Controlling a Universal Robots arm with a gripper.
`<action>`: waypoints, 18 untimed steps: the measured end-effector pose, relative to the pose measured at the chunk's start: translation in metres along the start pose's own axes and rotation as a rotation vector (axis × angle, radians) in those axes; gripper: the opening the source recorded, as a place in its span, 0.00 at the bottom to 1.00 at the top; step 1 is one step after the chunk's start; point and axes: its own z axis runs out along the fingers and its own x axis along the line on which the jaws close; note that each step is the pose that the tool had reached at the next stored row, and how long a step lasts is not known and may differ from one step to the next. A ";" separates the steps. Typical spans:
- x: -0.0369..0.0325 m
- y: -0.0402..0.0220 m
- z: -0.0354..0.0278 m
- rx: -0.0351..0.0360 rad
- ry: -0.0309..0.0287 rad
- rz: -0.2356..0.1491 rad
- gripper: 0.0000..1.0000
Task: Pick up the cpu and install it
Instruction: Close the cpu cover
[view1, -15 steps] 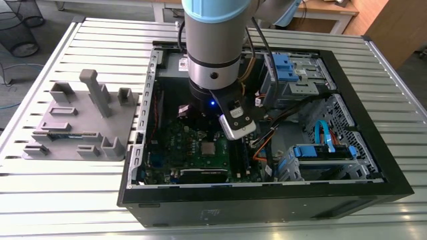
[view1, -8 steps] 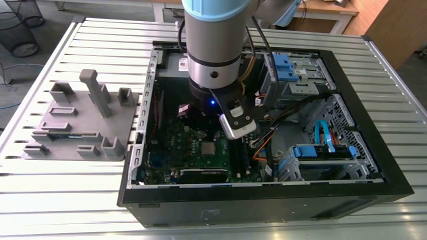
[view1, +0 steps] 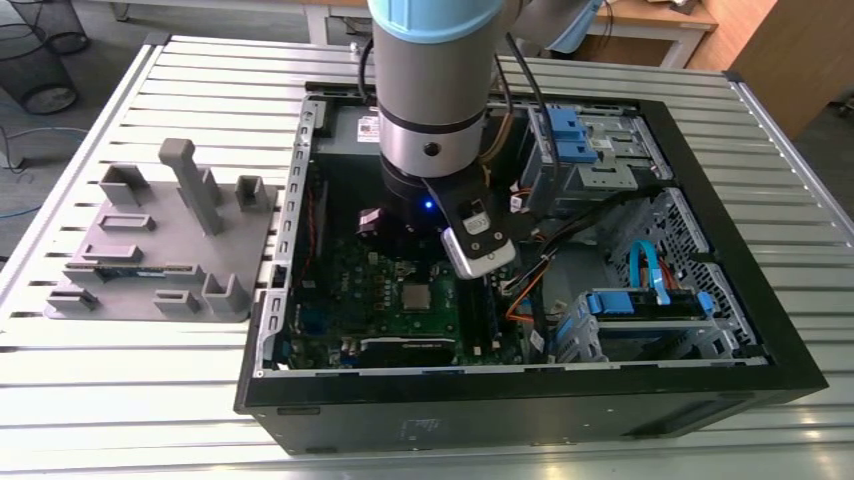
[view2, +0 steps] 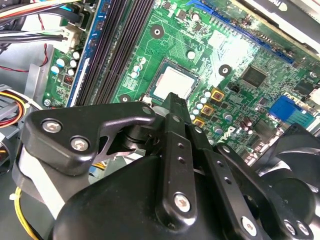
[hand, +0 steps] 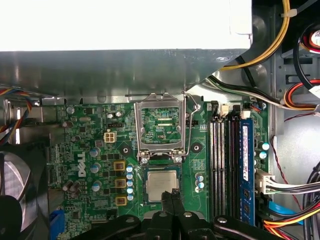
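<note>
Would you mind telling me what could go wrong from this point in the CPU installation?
The cpu lies unclamped, its retention frame flipped open; the hand, right at the cpu's edge, could nudge it askew in its seat. The raised frame stands close by, so the hand might snag it when moving.

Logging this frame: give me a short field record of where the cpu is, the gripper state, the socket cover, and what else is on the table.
cpu: lying flat in the green circuit board's socket, silvery top up
gripper: shut, holding nothing, tip at the cpu's edge; I cannot tell if it touches
socket cover: swung open, standing up beside the cpu
computer case: open, lying on the slatted table
grey block tray: on the table outside the case, at the exterior view's left
</note>
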 end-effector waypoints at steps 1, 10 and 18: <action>-0.0008 0.0000 0.0000 -0.0001 -0.0001 -0.002 0.11; -0.0071 0.0007 0.0005 -0.0011 -0.0005 -0.024 0.11; -0.0126 0.0009 0.0010 -0.0043 -0.0018 -0.086 0.11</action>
